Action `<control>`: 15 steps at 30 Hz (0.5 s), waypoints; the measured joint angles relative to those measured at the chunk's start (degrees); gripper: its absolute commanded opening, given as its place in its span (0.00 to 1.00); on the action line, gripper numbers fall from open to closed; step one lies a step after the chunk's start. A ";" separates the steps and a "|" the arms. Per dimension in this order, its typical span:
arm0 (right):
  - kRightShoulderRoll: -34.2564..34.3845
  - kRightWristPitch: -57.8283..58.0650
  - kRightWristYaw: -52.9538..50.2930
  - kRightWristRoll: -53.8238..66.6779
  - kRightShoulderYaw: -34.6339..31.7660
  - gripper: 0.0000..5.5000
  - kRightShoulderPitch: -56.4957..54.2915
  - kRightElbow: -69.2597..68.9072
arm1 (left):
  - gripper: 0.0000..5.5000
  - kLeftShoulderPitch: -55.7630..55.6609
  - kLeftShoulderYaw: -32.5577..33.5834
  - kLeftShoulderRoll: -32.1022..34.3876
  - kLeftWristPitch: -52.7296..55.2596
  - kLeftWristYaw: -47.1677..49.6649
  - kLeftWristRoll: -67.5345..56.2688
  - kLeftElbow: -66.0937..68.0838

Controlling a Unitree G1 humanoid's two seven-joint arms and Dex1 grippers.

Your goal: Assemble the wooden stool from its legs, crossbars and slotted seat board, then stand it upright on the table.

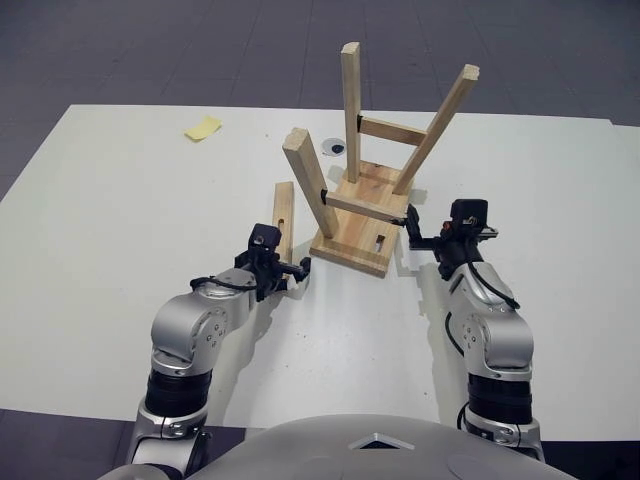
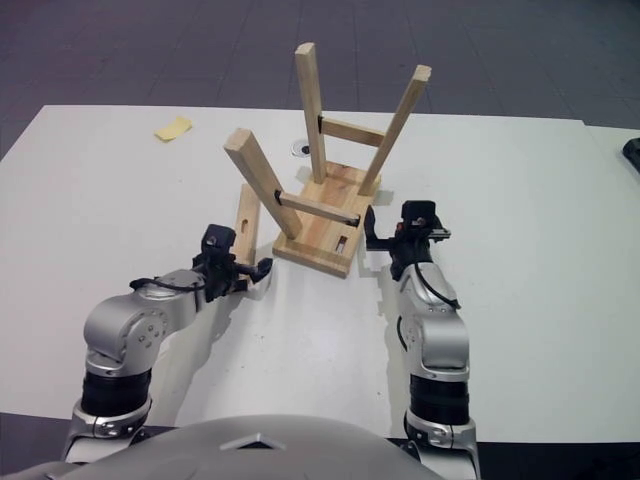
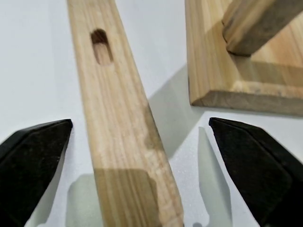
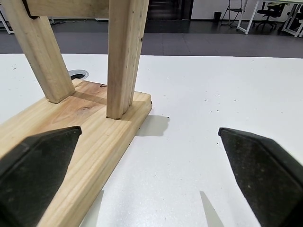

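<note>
Left wrist view: left gripper [image 3: 141, 123] spread wide astride loose leg [image 3: 118, 109]; right gripper [image 4: 150, 128] wide beside seat [image 4: 94, 137]. Leg looks light, stiff; pinch mid-length, clear of slot [image 3: 102, 45].

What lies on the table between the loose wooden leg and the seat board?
Nothing: only a bare strip of white table separates the loose leg from the seat board, as the left wrist view shows.
</note>
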 measured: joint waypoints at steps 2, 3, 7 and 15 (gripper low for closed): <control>0.08 -0.45 0.01 0.10 -0.01 0.98 -0.06 0.00 | 0.84 -0.53 0.63 0.02 0.85 -0.92 -0.01 0.64; 0.15 -0.62 0.01 0.18 -0.05 0.98 -0.11 0.00 | 0.81 -0.77 1.09 0.09 1.33 -1.40 -0.04 0.83; 0.99 -1.47 -0.28 0.67 -0.48 0.98 -0.20 -0.08 | 0.70 -1.14 3.45 1.58 2.59 -3.95 -0.31 2.19; 2.20 -3.91 -2.50 1.35 -1.69 0.98 -0.68 -2.12 | 0.43 -1.68 4.87 5.85 2.27 -9.30 -0.57 4.64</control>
